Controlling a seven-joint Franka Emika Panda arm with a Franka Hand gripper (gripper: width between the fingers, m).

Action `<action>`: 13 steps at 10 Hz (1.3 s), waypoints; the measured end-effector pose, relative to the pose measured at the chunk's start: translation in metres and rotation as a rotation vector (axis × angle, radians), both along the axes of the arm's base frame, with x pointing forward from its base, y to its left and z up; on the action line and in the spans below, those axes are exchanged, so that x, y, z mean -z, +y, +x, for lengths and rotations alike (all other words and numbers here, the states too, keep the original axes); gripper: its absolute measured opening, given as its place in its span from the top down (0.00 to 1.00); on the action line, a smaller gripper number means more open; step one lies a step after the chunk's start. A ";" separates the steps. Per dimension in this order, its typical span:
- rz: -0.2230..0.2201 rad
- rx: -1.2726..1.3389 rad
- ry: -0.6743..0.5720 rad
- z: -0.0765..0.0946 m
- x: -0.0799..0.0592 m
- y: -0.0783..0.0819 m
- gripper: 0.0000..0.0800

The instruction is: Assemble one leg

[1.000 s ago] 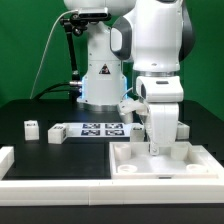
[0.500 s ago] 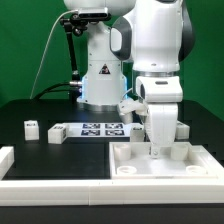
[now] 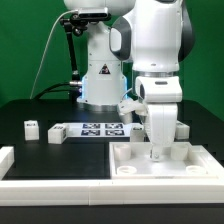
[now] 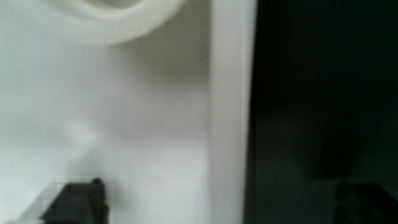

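My gripper [image 3: 156, 150] hangs straight down over the large white tray-like piece [image 3: 200, 160], its tips astride the tray's back rim near the middle. In the wrist view my gripper [image 4: 214, 205] is open. Its dark fingertips [image 4: 73, 202] stand wide apart, one over the white tray surface and the other over the black table beyond the tray's raised rim [image 4: 231, 120]. Nothing is held between them. Two small white legs with tags [image 3: 31, 127] [image 3: 57, 132] stand on the table at the exterior view's left, far from the gripper.
The marker board [image 3: 100, 128] lies behind the tray, in front of the robot base. Another small white block [image 3: 181, 129] shows at the right behind the arm. White frame pieces [image 3: 6, 160] lie along the front and left edges.
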State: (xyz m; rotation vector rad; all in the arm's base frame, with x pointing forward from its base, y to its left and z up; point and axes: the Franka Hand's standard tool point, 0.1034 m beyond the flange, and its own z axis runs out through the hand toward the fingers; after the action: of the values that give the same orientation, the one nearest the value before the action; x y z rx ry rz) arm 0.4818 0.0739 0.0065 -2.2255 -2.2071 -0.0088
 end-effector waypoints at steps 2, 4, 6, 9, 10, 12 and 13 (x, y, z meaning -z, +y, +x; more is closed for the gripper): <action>0.000 0.007 -0.002 -0.001 -0.001 0.000 0.19; -0.006 0.056 -0.018 -0.011 -0.023 0.000 0.19; -0.013 0.094 -0.037 -0.023 -0.045 0.002 0.19; -0.011 0.182 -0.036 -0.024 -0.047 0.002 0.19; -0.008 0.296 -0.035 -0.025 -0.047 0.002 0.19; 0.004 0.521 -0.023 -0.034 -0.042 0.002 0.19; 0.016 0.710 -0.007 -0.047 -0.037 0.004 0.19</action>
State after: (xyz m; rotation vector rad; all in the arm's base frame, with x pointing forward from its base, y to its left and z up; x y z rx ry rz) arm 0.4347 0.0776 0.0440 -2.8499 -1.2944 -0.0371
